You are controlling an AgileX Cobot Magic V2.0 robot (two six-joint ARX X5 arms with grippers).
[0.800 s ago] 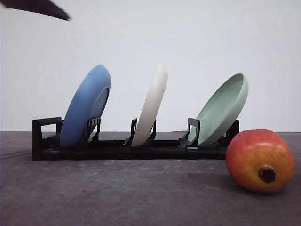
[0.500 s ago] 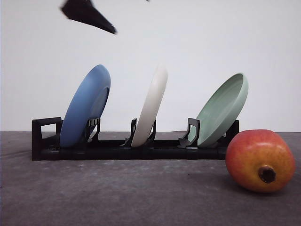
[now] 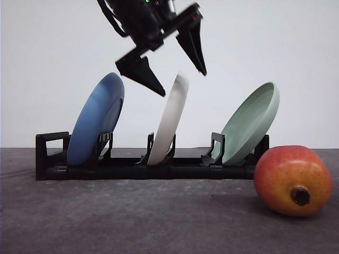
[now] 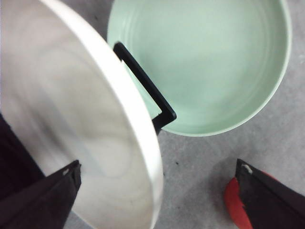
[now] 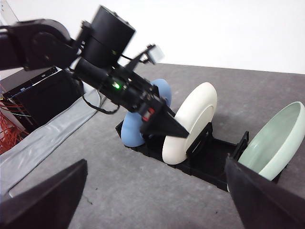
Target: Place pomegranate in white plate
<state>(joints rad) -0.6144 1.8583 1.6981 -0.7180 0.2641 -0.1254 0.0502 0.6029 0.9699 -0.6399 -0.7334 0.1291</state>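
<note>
The pomegranate [image 3: 293, 180] lies on the dark table at the front right, its brown calyx facing the camera; a red sliver of it [image 4: 233, 202] shows beside one finger. The white plate [image 3: 168, 124] stands on edge in the middle slot of a black rack [image 3: 50, 159]. My left gripper [image 3: 182, 82] hangs open just above the plate's top rim, one finger on either side, touching nothing. In the left wrist view the white plate [image 4: 62, 109] sits between the open fingers [image 4: 43, 200]. My right gripper [image 5: 156, 161] is open and holds nothing, back from the white plate [image 5: 190, 119].
A blue plate [image 3: 98, 119] leans in the rack's left slot and a pale green plate [image 3: 251, 124] in the right slot, close behind the fruit. A black box with cables [image 5: 33, 95] stands beyond the table's left side.
My left gripper has come down from the upper left and now straddles the white plate's top rim. Plates and fruit have not moved.
</note>
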